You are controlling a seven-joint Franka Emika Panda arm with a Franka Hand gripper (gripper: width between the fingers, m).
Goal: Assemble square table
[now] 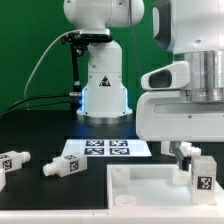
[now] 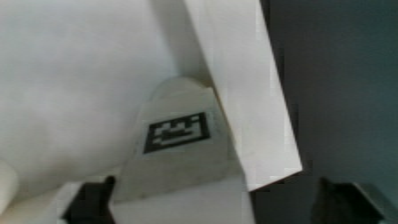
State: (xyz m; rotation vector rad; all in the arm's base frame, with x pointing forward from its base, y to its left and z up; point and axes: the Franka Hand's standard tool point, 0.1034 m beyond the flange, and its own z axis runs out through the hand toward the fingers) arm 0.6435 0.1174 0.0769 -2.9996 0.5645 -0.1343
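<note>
Sq. table slab (image 1: 150, 195) lay flat, rim up, at the near edge of the black tabletop (image 1: 40, 135), toward the ext. view's right. One tagged leg (image 1: 201, 174) stood upright at the slab's right rim. The wrist view showed it close against that rim, but whether it rested on the slab you couldn't tell. A second leg (image 1: 12, 166) and a third leg (image 1: 65, 166) lay on their sides on the ext. view's left, well apart from the slab. The marker board (image 1: 105, 149) sat just behind the slab. Green backdrop (image 1: 25, 50) behind, robot base (image 1: 103, 85) rear centre. Open tabletop between loose legs and slab; tight at the right, arm crowding the corner. Your gripper (image 1: 190, 158) pointed straight down over the upright leg, fingers (image 2: 93, 200) either side, jaws partway apart. The pads weren't pressing it.
</note>
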